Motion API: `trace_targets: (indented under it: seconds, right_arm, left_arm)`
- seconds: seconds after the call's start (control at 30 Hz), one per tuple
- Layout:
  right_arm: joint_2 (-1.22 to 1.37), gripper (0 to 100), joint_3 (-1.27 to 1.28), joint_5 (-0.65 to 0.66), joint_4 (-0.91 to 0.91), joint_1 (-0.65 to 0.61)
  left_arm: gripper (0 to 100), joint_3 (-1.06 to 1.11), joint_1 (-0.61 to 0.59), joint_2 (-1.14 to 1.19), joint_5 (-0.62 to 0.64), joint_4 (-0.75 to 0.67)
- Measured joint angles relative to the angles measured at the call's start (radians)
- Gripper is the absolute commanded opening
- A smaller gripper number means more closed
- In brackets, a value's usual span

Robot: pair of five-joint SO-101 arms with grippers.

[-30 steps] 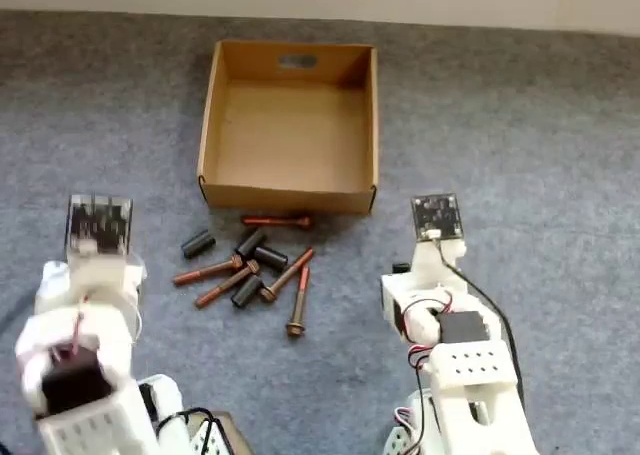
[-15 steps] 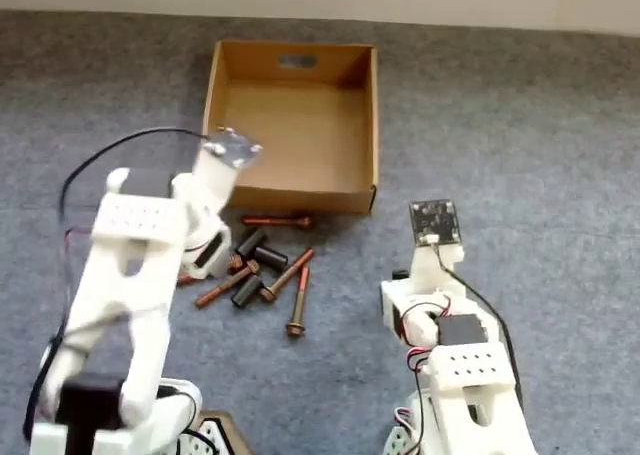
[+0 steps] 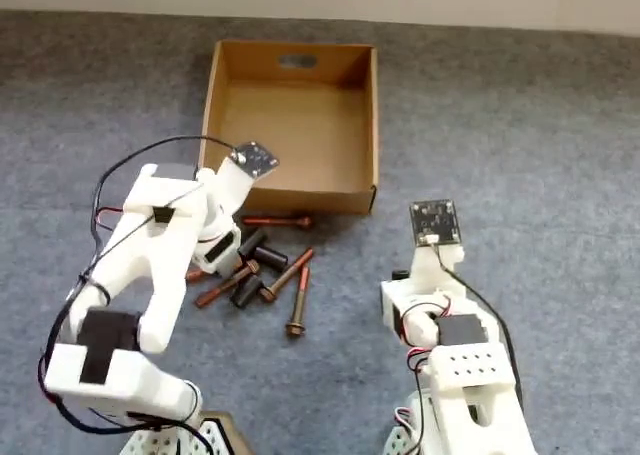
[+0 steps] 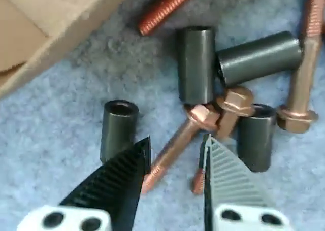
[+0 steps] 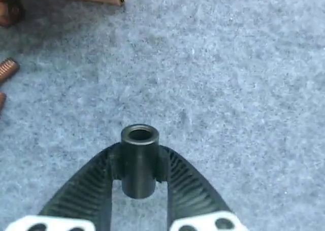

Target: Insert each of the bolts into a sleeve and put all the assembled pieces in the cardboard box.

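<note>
Bolts point(image 3: 287, 275), five, and four sleeves point(image 4: 195, 63) lie heaped on carpet point(image 3: 560, 125) beside the cardboard box point(image 3: 290, 197). Left gripper point(image 4: 176, 139), parted narrowly, hovers over them; right gripper point(image 5: 138, 152) clamps a fifth sleeve point(image 5: 138, 139), well apart.

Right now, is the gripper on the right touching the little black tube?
Touching. The right wrist view shows the right gripper shut on the black tube, pressed against both its sides with no gap.
</note>
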Motion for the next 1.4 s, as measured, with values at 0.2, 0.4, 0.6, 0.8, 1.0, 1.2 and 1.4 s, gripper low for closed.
trace_targets:
  seconds: [0.2, 0.4, 0.6, 0.8, 1.0, 1.2, 1.4]
  right_arm:
    - [0.0, 0.6, 0.0, 0.0, 0.0, 0.0]
    - [0.0, 0.6, 0.0, 0.0, 0.0, 0.0]
    - [0.0, 0.6, 0.0, 0.0, 0.0, 0.0]
    - [0.0, 0.6, 0.0, 0.0, 0.0, 0.0]
    - [0.0, 0.6, 0.0, 0.0, 0.0, 0.0]
    - [0.0, 0.6, 0.0, 0.0, 0.0, 0.0]
    - [0.0, 0.6, 0.0, 0.0, 0.0, 0.0]
  left_arm:
    - [18, -0.003, -0.077, 0.087, -0.077, -0.075]
    - [9, -0.02, -0.083, 0.126, -0.095, -0.081]
    - [1, -0.018, -0.078, 0.112, -0.095, -0.071]
    - [1, -0.011, -0.101, -0.006, -0.149, 0.08]
    - [1, 0.109, -0.258, -0.308, -0.304, 0.252]
    - [1, 0.299, -0.589, -0.522, -0.178, 0.1]
    - [1, 0.546, -0.704, -0.532, 0.127, -0.262]
